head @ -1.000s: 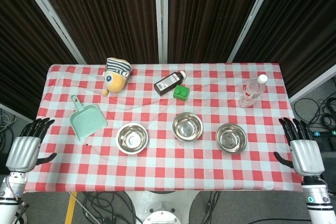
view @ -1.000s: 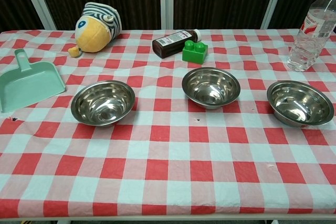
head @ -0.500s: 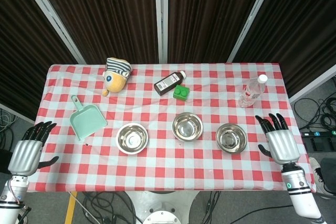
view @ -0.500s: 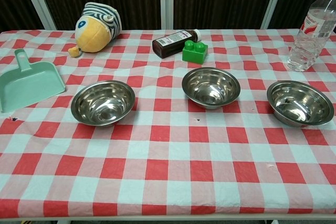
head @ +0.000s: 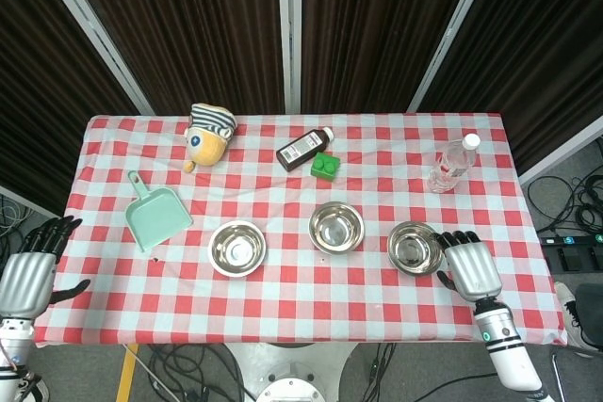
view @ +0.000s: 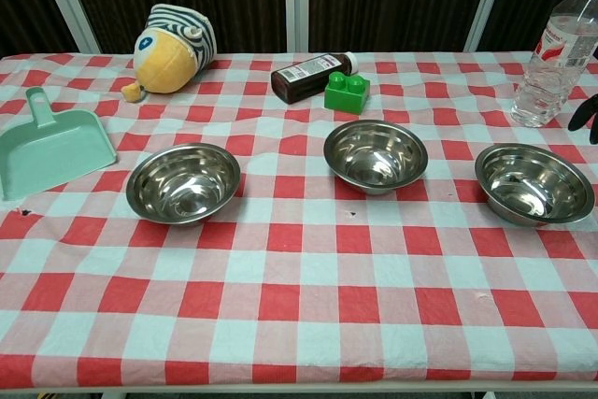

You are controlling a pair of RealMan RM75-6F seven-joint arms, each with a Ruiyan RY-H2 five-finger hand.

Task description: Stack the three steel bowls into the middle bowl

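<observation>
Red-white checked tablecloth (head: 283,313) covered the table, dark curtains (head: 217,25) behind. Three steel bowls sat in a row, all empty: left bowl (head: 236,248), middle bowl (head: 336,227), right bowl (head: 415,247). Water bottle (head: 452,165) stood at 1 o'clock of the right bowl. Right hand (head: 468,265) was just beside the right bowl at 3 o'clock, fingers apart, holding nothing. Left hand (head: 28,275) was off the table edge, fingers spread, empty.

Checked table (head: 283,303) holds three steel bowls (head: 336,227), dustpan (head: 156,217), toy (head: 209,133), bottles (head: 452,165)
</observation>
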